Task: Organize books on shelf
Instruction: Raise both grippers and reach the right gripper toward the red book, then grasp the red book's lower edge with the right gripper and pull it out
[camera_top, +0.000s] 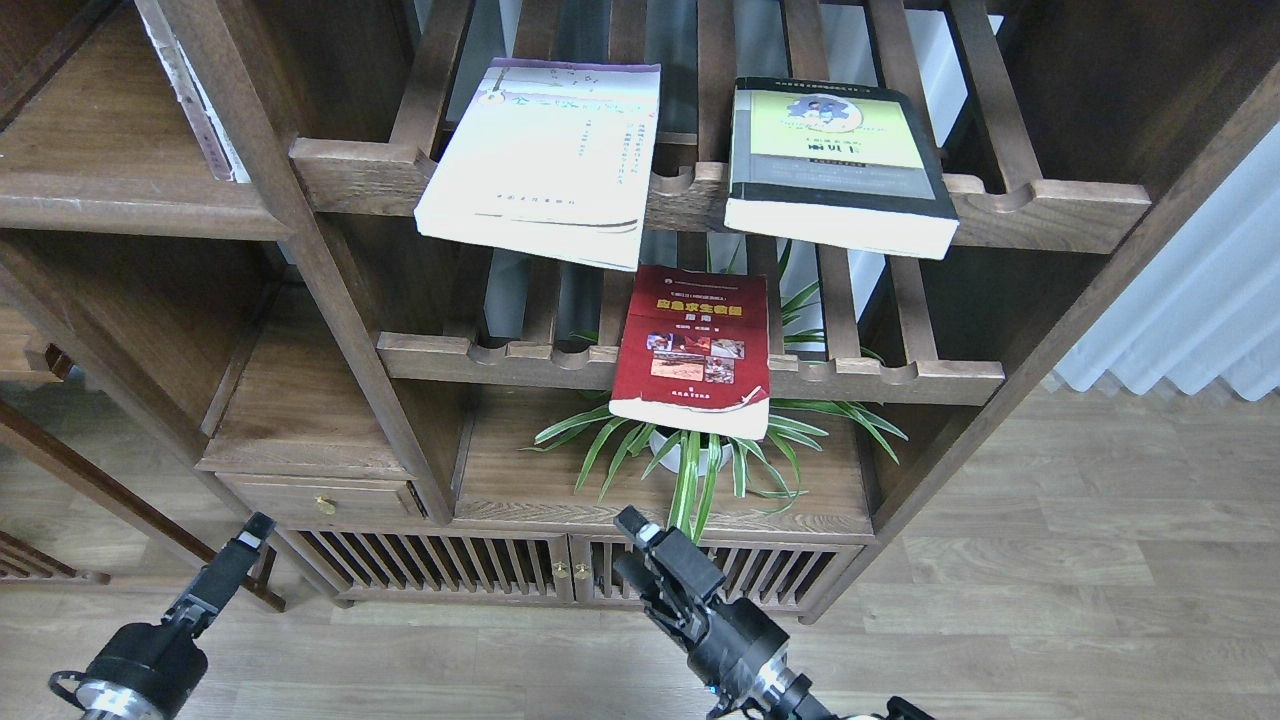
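Note:
Three books lie flat on the slatted racks. The thin cream-white book (545, 160) is on the upper rack at the left, overhanging its front rail. The thick black-grey book with a yellow-green panel (835, 165) is on the same rack at the right. The red paperback with small photos (697, 345) lies on the lower rack, overhanging the front. The solid board shelf (120, 205) is at the upper left. My left gripper (255, 530) is low at the left, its fingers not told apart. My right gripper (625, 545) is low at the centre, empty, fingers apart. The left is far from the books, the right just below the red one.
A potted spider plant (690, 455) stands on the board under the red book. A thin book (195, 105) leans upright against the post on the left shelf. A drawer (320, 500) and slatted cabinet doors (500, 580) sit at the bottom. A white curtain (1200, 300) hangs at the right.

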